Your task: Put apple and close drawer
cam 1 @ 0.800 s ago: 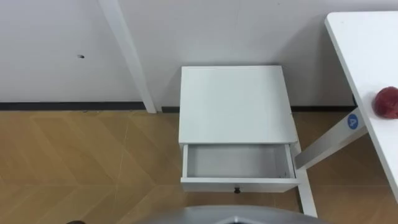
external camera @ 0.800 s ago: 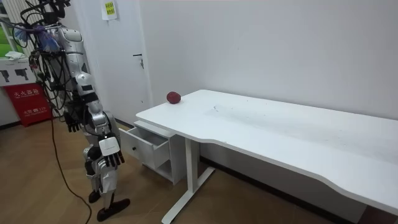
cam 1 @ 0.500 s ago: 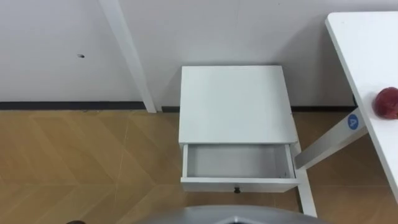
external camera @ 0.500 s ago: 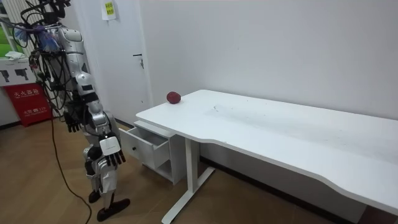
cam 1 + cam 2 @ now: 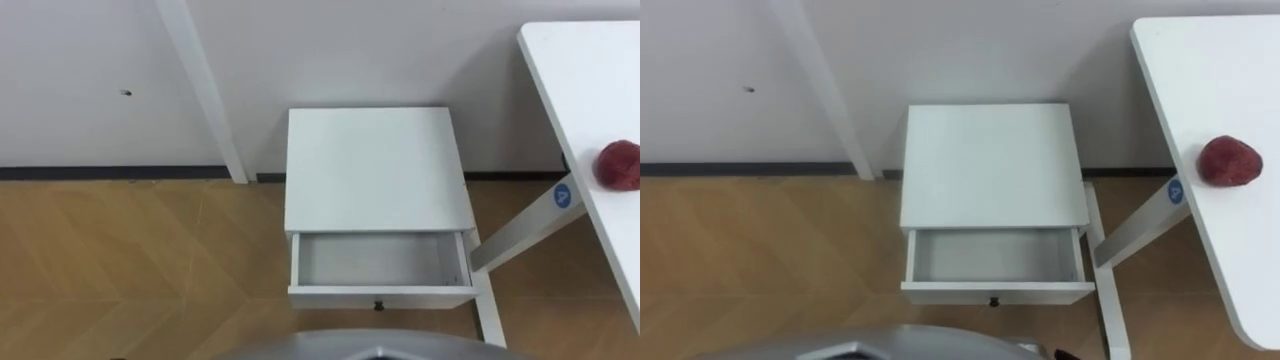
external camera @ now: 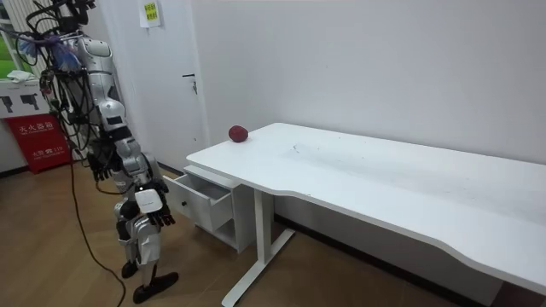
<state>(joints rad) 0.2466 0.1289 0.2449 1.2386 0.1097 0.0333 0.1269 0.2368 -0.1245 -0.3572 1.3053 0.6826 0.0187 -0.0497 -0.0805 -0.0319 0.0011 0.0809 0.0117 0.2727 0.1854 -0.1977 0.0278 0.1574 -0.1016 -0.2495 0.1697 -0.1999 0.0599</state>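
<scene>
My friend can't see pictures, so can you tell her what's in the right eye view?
Looking down at a small white cabinet whose drawer is pulled open and empty, standing on a wooden floor against a white wall. A red apple sits on the white table at the right edge.
</scene>
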